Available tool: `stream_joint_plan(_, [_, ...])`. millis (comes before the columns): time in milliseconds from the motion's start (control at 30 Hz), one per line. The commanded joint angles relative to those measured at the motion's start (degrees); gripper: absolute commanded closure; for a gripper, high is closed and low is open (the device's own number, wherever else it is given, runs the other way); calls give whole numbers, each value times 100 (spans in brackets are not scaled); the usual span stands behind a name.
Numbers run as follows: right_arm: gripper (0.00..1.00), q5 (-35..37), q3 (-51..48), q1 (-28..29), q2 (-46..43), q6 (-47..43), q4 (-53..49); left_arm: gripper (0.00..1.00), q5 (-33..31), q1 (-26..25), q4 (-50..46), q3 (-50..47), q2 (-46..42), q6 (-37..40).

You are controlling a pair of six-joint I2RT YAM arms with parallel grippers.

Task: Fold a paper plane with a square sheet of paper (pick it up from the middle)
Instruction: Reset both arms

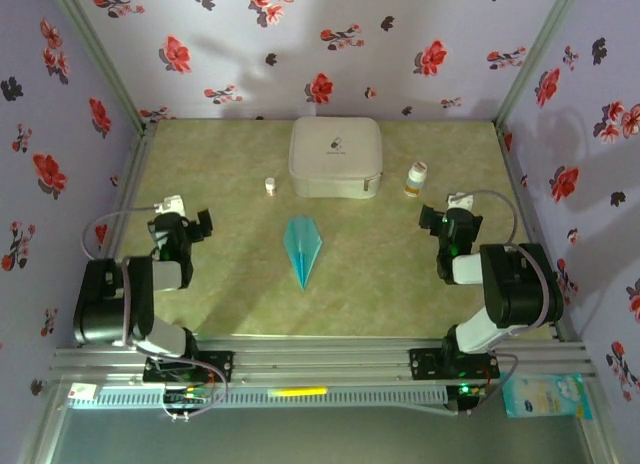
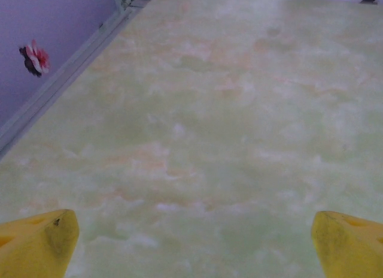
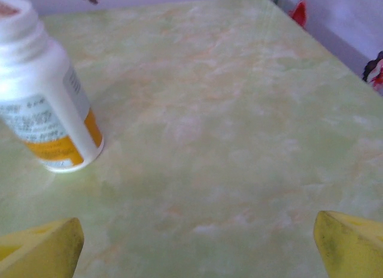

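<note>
Bare table (image 1: 240, 274) lies open either side of the paper plane (image 1: 303, 247). Along the far edge stand a small jar (image 1: 270, 185), white case (image 1: 335, 157) and pill bottle (image 1: 416, 178), narrow gaps between.

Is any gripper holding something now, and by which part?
Nothing is held: left gripper and right gripper stand open; the paper plane lies free between them.

I see both arms tucked in close to their bases with elbows bent, one on each side, the left claw (image 1: 185, 224) and the right claw (image 1: 447, 224) aimed toward the far side, each empty with its yellow fingertips (image 2: 45, 242) spread wide apart.
</note>
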Motion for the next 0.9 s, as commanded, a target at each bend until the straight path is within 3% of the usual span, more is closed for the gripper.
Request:
stream_joint_plan(0, [1, 332, 65, 18, 24, 164, 313, 0, 315, 65, 1099, -176, 59, 1])
stream_joint_plan(133, [1, 331, 60, 18, -3, 157, 272, 0, -467, -285, 651, 224, 175, 220])
stream_joint_plan(867, [1, 332, 86, 26, -26, 172, 183, 0, -347, -360, 394, 367, 179, 340])
